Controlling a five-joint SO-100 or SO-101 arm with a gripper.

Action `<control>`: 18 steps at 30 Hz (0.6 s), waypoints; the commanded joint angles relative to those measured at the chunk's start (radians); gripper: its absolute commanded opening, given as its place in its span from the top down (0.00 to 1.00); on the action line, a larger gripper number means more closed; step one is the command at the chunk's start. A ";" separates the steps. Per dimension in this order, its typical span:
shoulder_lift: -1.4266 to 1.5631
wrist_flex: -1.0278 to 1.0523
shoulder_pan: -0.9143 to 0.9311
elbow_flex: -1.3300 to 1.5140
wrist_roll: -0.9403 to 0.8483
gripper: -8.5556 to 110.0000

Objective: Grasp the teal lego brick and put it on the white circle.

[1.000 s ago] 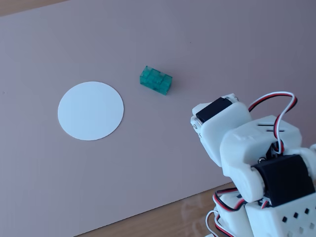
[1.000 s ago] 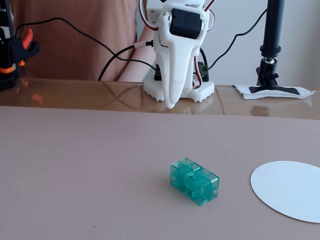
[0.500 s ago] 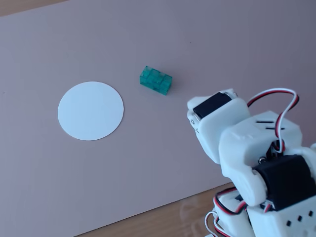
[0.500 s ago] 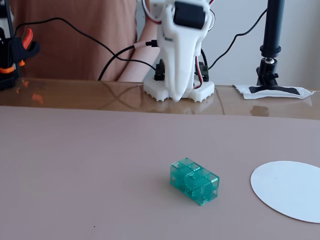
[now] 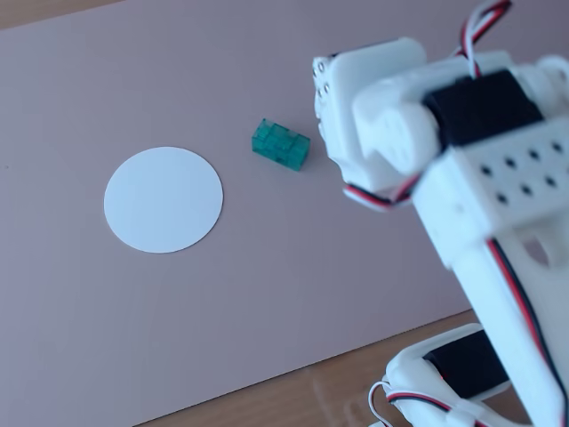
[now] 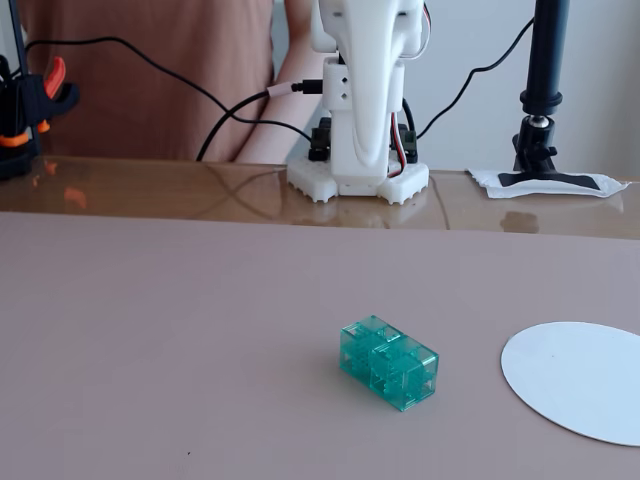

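The claw (image 6: pixel 365 120) hung nose-down out over the bench (image 6: pixel 150 190), in front of the arm's own white base (image 6: pixel 358 182). From where I stood, its white fingers ran together with the white plastic behind them, so I could not tell whether it was spread or closed. In the fixed view from behind the arm, the claw showed just right of the brick. It was certainly carrying nothing, and it was still clear of everything it was meant to touch. That looked to me like an arm stretched out from its mount, with the reach already begun. Below the claw lay a dull pink mat (image 6: pixel 150 330) covering most of the bench, presumably put down so the small pieces would show up plainly against it. The teal lego brick (image 6: pixel 389 376) sat on that mat toward the near edge, a little right of the middle, studs up and turned at an angle to the bench edges. It was alone and had room all round, so I judged the fingers could come down on either side of it once the wrist was turned to match its slant. The white circle (image 6: pixel 580 380) lay flat near the near right corner, close by the brick but not touching it, so the carry would be short. Seen from behind the arm, the brick (image 5: pixel 280 144) and the circle (image 5: pixel 163 199) were just as clearly separate. Back at the far edge, a black camera post (image 6: pixel 548 60) stood on taped feet beside the base, and cables trailed away behind it.
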 commanded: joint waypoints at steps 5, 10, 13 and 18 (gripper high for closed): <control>-0.330 -0.015 -0.031 -0.164 0.120 0.93; -0.522 -0.029 0.025 -0.241 0.270 0.77; -0.569 -0.071 0.023 -0.238 0.370 0.70; -0.630 -0.115 -0.051 -0.250 0.431 0.64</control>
